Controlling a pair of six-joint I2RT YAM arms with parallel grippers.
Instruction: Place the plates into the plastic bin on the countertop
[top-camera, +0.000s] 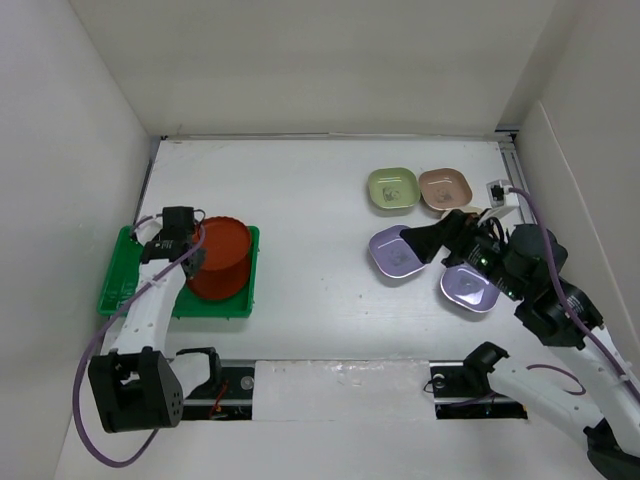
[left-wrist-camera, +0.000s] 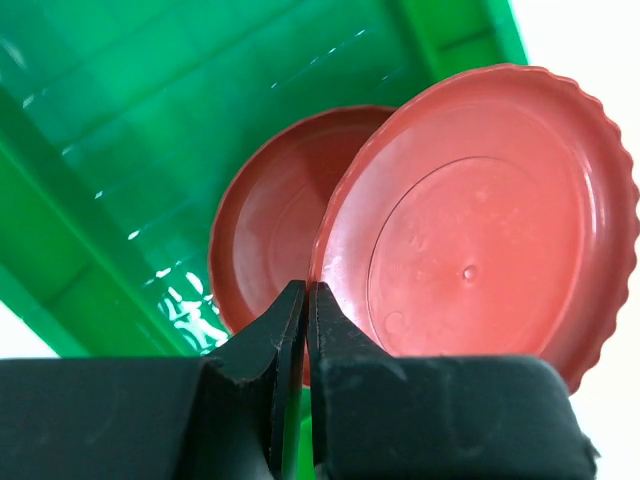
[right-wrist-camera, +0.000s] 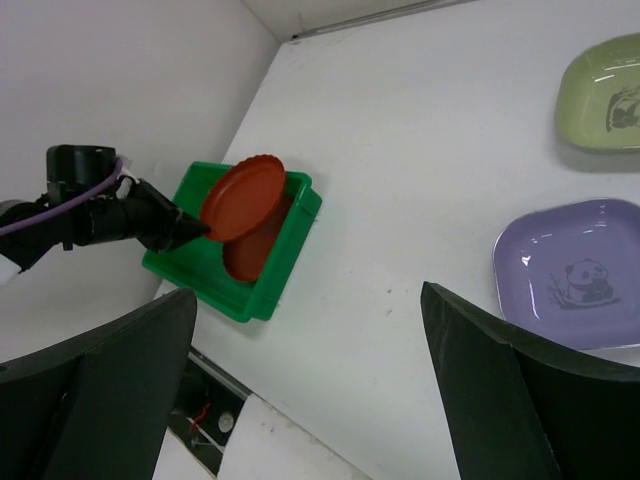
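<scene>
Enclosing the scene on three sides, plain white walls (top-camera: 70, 150) rise from the flat white countertop (top-camera: 310, 210), which is matte and lit evenly.

At the far left, close to the side wall, the plastic bin (top-camera: 118, 262) sits flat on the surface, bright green with a raised rim. One round reddish-brown plate (left-wrist-camera: 270, 220) lies on its floor. Above it, the left gripper (left-wrist-camera: 306, 290) has its jaws pressed together on the scalloped rim of a second reddish-brown plate (left-wrist-camera: 480, 230). That plate is tilted steeply over the bin and clear of the plate below.

The middle of the countertop is bare white. A pale mounting strip (top-camera: 330, 380) runs along its near edge between the two arm bases.

To the right, toward the back, a pale green plate (top-camera: 392, 189) and a pinkish-tan plate (top-camera: 445, 188) rest just beside each other on the surface. Nearer the arms lie two lavender plates (top-camera: 395, 252) (top-camera: 468, 288). The left one bears a small panda drawing.

The right gripper (right-wrist-camera: 305, 295) hangs over this pair with its jaws spread wide, holding nothing. A purple cable (top-camera: 535, 215) trails along the right arm near the side wall.
</scene>
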